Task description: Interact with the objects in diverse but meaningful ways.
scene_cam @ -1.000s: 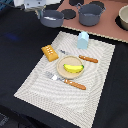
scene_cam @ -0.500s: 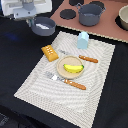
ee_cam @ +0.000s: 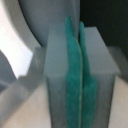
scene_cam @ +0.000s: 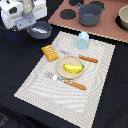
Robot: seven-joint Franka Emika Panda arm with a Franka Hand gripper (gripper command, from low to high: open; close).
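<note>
My gripper [scene_cam: 30,23] hangs at the exterior view's upper left, holding a small grey pot [scene_cam: 41,31] that holds a white fish [scene_cam: 40,28]. In the wrist view the two green pads [ee_cam: 71,75] are pressed together with the small grey pot's wall between them. On the woven placemat [scene_cam: 40,87] lie an orange ridged block [scene_cam: 49,52], a yellow banana [scene_cam: 73,68] on a tan plate [scene_cam: 62,64], and a pale blue cup [scene_cam: 83,39].
A fork [scene_cam: 67,81] and a knife [scene_cam: 84,58], both with orange handles, lie by the plate. A brown toy stove board [scene_cam: 107,27] at the back carries a larger grey pot [scene_cam: 90,14]. A bowl [scene_cam: 123,18] sits at the exterior view's right edge.
My gripper has moved toward the exterior view's left and slightly lower, carrying the small grey pot. The objects on the placemat have not moved.
</note>
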